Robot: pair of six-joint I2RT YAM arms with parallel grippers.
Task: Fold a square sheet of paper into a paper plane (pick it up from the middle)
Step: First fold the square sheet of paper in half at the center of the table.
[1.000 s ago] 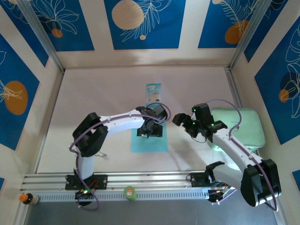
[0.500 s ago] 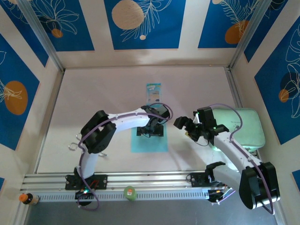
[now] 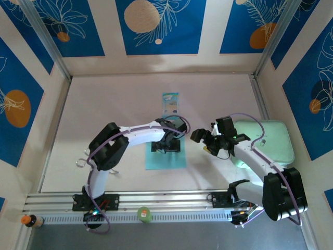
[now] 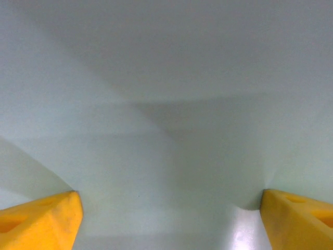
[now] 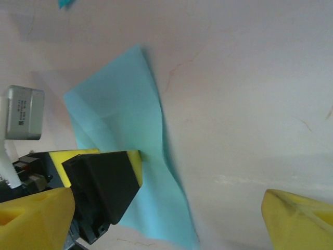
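Note:
The square sheet of paper [image 3: 165, 158] lies light blue on the table in front of the left arm. My left gripper [image 3: 167, 144] is down on its far half, jaws open wide. Up close the sheet [image 4: 166, 130] spreads under the left gripper [image 4: 171, 221], between the yellow fingertips [image 4: 41, 221], and nothing is pinched. My right gripper [image 3: 200, 139] hovers open just right of the sheet. In the right wrist view the paper [image 5: 119, 114] looks wavy along its right edge, with a left fingertip [image 5: 134, 165] resting on it. The right gripper [image 5: 166, 224] holds nothing.
A small teal-and-white packet [image 3: 170, 102] lies beyond the sheet. A pale green case [image 3: 268, 138] sits at the right, under the right arm. On the front rail [image 3: 171, 200] are a green roll [image 3: 143, 214] and a small bottle [image 3: 29, 220]. Patterned walls enclose the table.
The right gripper has barely moved. The left arm's elbow swung right early on; its gripper has stayed down on the paper.

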